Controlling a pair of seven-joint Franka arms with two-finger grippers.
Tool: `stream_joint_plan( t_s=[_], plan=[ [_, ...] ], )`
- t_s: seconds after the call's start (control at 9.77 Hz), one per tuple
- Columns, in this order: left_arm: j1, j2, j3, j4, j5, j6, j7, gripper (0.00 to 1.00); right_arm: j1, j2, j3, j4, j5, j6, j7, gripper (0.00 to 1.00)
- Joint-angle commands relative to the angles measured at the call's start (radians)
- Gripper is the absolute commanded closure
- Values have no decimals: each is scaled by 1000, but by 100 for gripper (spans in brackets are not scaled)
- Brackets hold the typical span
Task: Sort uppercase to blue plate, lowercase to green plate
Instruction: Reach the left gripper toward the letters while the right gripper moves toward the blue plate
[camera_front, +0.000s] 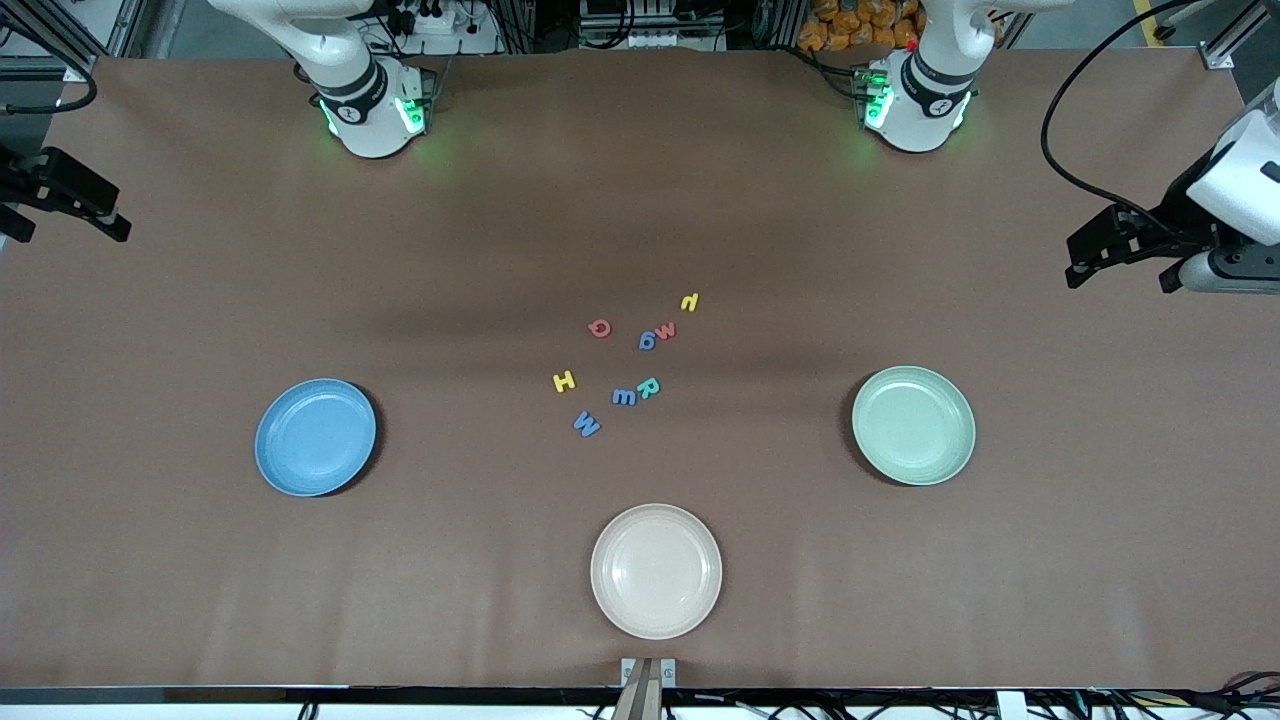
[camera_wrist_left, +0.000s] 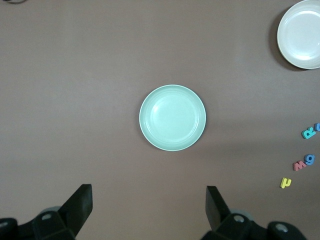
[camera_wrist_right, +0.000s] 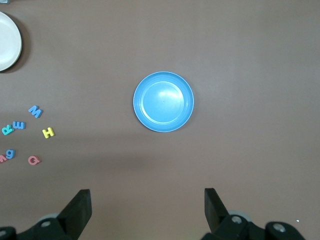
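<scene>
Left claw (camera_wrist_left: 149, 207) hangs wide over the green plate (camera_front: 913, 425); right claw (camera_wrist_right: 147, 210) hangs wide over the blue plate (camera_front: 315, 437); foam letters (camera_front: 624, 397) lie between the plates.

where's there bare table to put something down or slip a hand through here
Bare table lies between the blue plate and the letter cluster, between the cluster and the green plate, and from the cluster up to the arm bases. All three plates, cream plate included, are empty. Crowded: the letters, especially red w against the blue g.
</scene>
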Motion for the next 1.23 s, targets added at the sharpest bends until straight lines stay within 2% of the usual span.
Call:
stream_joint_plan(
  t_s=[0.0,0.31,0.51,0.72,1.02,1.13],
  plan=[
    [7,-8,-4,7,-25,-17,9,0,0,4,-4,19,4,-14,-8,0],
    [-4,10,-21,-14,-15,-17,4,0,0,5,-4,19,4,-14,-8,0],
    [-39,70,-38,-13,-7,-6,-2,0,0,5,-4,19,4,-11,-8,0],
    [-120,145,-40,-10,-17,14,-110,0,4,12,-3,17,5,-7,-8,0],
    [-251,307,-38,-10,-18,153,-163,0,40,57,2,5,5,10,-7,0],
    [-283,349,-38,-8,-19,194,-236,0,56,82,2,5,5,15,-2,0]
  ],
)
